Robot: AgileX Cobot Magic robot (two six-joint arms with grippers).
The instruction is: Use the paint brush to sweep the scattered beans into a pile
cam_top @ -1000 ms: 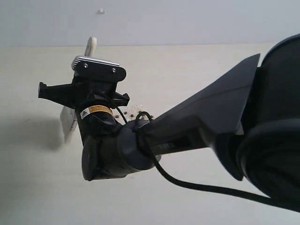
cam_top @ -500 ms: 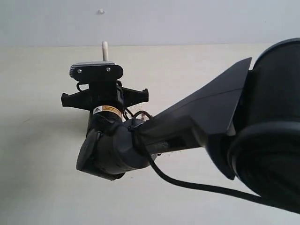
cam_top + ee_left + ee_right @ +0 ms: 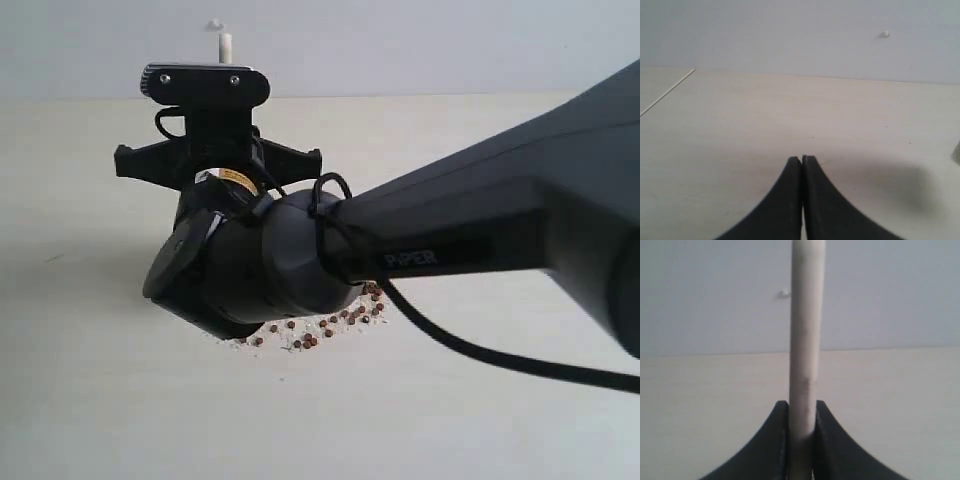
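Okay, left tool (image 3: 801, 164) pinched shut, empty, over the bare matte surface (image 3: 715, 125), likely keeping clear of the sweep. Right tool (image 3: 802, 412) clamps the paint brush (image 3: 806, 330) by its smooth pale wooden handle, upright so the bristles face down; bristles hidden. Tiny round reddish-brown beans (image 3: 320, 328) with whitish crumbs lie loosely clustered under its wrist.

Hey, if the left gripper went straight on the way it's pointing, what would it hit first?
Nothing close: ahead of the shut left gripper lies only bare table, so the way looks free until the pale wall, though depth is unclear.
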